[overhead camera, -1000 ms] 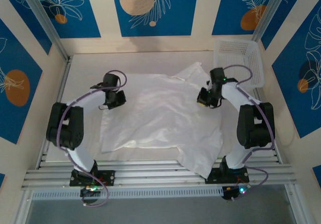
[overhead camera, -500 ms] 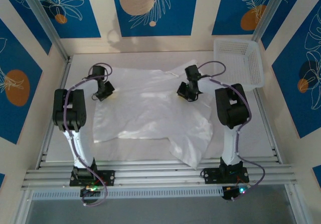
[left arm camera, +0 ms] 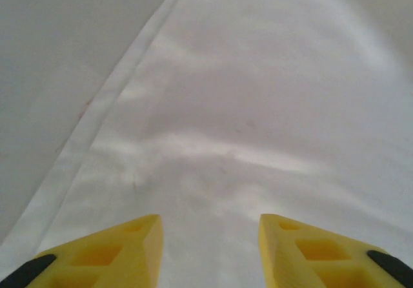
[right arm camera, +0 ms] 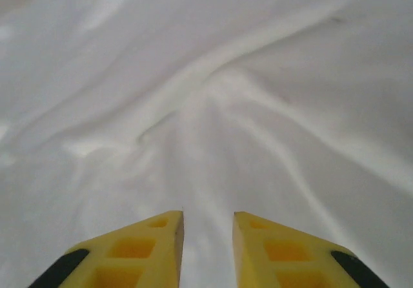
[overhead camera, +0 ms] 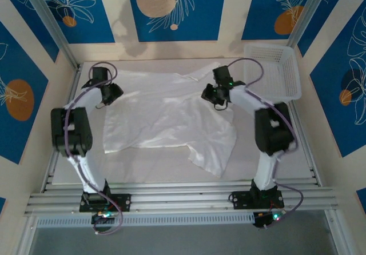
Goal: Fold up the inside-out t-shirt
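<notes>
The inside-out t-shirt (overhead camera: 171, 118) lies spread on the white table, thin and white, with one corner trailing toward the near right. My left gripper (overhead camera: 112, 92) sits at the shirt's far left edge. In the left wrist view its yellow fingers (left arm camera: 116, 249) stand apart over flat cloth (left arm camera: 258, 107), with a hem band running up the left; the left gripper (left arm camera: 210, 220) holds nothing. My right gripper (overhead camera: 210, 95) is over the shirt's far right part. Seen from the right wrist, the right gripper (right arm camera: 208, 217) is open by a narrow gap above wrinkled cloth (right arm camera: 206, 75).
A white mesh basket (overhead camera: 277, 66) stands at the far right corner, just beyond the right arm. Aluminium rails (overhead camera: 183, 198) run along the near edge by the arm bases. Bare table (overhead camera: 148, 166) lies between the shirt and the rails.
Both arms have stretched toward the far side and the shirt has slid that way with them. Both grippers were shut and now stand with their fingers apart.
</notes>
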`<state>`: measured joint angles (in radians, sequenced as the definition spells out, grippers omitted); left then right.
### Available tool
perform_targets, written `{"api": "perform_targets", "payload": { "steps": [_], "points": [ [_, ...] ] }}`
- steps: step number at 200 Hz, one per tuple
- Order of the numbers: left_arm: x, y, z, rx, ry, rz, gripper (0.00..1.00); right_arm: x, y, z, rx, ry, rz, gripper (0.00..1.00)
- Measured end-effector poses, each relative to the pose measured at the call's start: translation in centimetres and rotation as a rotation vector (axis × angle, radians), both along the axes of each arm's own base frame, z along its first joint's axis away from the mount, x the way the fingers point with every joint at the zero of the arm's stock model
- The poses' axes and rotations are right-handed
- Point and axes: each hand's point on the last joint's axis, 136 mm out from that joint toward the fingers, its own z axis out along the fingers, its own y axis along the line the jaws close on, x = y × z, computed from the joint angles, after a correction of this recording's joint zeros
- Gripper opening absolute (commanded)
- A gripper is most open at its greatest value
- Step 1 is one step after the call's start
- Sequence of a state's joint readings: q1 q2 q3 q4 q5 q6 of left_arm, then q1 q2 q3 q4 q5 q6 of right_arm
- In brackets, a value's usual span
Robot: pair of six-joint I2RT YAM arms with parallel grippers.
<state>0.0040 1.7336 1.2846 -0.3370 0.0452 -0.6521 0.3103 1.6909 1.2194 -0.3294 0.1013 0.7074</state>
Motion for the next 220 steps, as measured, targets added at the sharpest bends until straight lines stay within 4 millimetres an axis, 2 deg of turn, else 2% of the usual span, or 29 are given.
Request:
{"api": "perform_targets", "payload": {
  "steps": [9,18,28,36,46,55,62,70,90,101,119,132,145,160,173,191,207,220],
  "points": [
    [-1.3,-2.1,3.1,0.007,-0.070,-0.053,0.48,-2.4,-2.0,1.6,0.018,-0.050,-0.049,0.36],
    [-2.5,-4.8,5.8,0.009,-0.137,-0.126,0.49,-4.5,-4.5,2.0,0.027,-0.074,-0.108,0.39],
    [-4.1,-9.0,8.0,0.006,-0.199,-0.242,0.50,-6.3,-7.5,1.0,0.032,-0.065,-0.194,0.43],
    [-5.5,-12.4,8.9,0.005,-0.227,-0.338,0.50,-7.7,-10.1,-0.7,0.037,-0.031,-0.270,0.46],
    [-7.5,-16.4,8.9,0.009,-0.235,-0.457,0.50,-9.3,-12.6,-3.4,0.028,0.034,-0.341,0.50],
    [-9.4,-19.3,7.8,0.014,-0.214,-0.548,0.50,-10.7,-13.4,-6.0,0.030,0.118,-0.360,0.51],
    [-10.7,-20.5,6.4,0.021,-0.184,-0.596,0.50,-11.7,-13.2,-7.6,0.038,0.177,-0.349,0.51],
    [-12.0,-20.9,4.6,0.032,-0.137,-0.623,0.50,-12.6,-12.5,-9.0,0.053,0.232,-0.320,0.51],
    [-13.7,-19.2,0.7,0.086,-0.023,-0.603,0.50,-13.1,-11.3,-10.4,0.070,0.285,-0.269,0.45],
    [-14.3,-17.9,-0.6,0.125,0.018,-0.577,0.51,-13.2,-11.0,-10.7,0.070,0.294,-0.262,0.34],
    [-15.1,-16.2,-1.0,0.180,0.044,-0.540,0.53,-13.0,-11.0,-10.9,0.080,0.288,-0.272,0.16],
    [-15.6,-15.0,-0.3,0.209,0.034,-0.505,0.55,-13.4,-10.9,-11.3,0.080,0.297,-0.277,0.10],
    [-15.9,-13.8,0.4,0.227,0.022,-0.459,0.56,-13.7,-10.9,-11.3,0.073,0.298,-0.285,0.10],
    [-16.3,-12.1,0.7,0.235,0.022,-0.397,0.57,-13.9,-11.0,-10.2,0.065,0.269,-0.291,0.08],
    [-16.8,-10.2,0.1,0.231,0.041,-0.338,0.58,-13.8,-10.8,-8.3,0.064,0.207,-0.291,0.05],
    [-18.0,-6.9,-1.7,0.214,0.094,-0.237,0.58,-13.7,-10.2,-5.5,0.072,0.111,-0.280,0.05],
    [-19.2,-4.7,-3.4,0.198,0.143,-0.165,0.58,-14.1,-9.1,-4.6,0.078,0.068,-0.268,0.19],
    [-20.1,-3.6,-4.4,0.186,0.180,-0.126,0.59,-15.4,-8.2,-5.7,0.066,0.098,-0.257,0.31]
  ]
}}
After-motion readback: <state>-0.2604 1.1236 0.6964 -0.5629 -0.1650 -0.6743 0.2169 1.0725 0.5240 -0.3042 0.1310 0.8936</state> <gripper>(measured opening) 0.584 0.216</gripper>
